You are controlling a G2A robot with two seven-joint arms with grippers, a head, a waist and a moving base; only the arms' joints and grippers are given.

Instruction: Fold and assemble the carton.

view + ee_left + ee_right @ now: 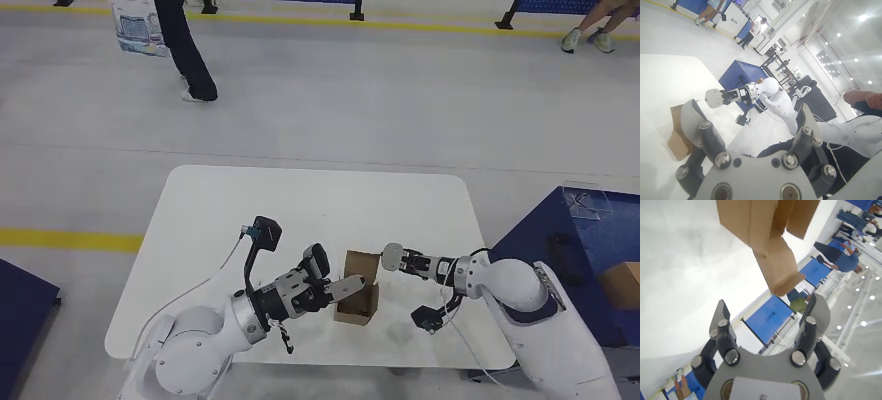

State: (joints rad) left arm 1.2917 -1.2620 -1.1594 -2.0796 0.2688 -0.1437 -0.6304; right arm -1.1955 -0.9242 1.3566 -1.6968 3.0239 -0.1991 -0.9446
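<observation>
The left pincer [346, 288] is sitting nearest the robot, its jaws standing wide apart and gripping nothing. Seen from its own wrist, the left pincer [747, 108] is spreading broadly. One of its fingers [692, 115] is lying right in front of the brown carton [678, 144], and the other is pointing into free air on the side away from the box. Whether the near finger is actually touching the cardboard I cannot tell.

The carton [362, 270] is standing on the white table [300, 210], directly ahead of the left pincer and between the two pincers. Its box part is opening upward under that pincer's forward finger, and one tall flap is rising at the end nearer the right pincer [393, 256].

The right pincer [769, 300] is hanging just beyond the carton, jaws parted and holding nothing. From its wrist, a long flap of the carton [772, 262] is reaching down to a spot just ahead of its fingertips, not between them. The table [677, 256] is spreading out to one side.

From the left wrist, the right pincer [714, 98] is showing one pad face-on, just past the carton's edge. Behind the right pincer, past its arm and off the table's [668, 75] edge, a blue cabinet [545, 240] is standing on the floor.
</observation>
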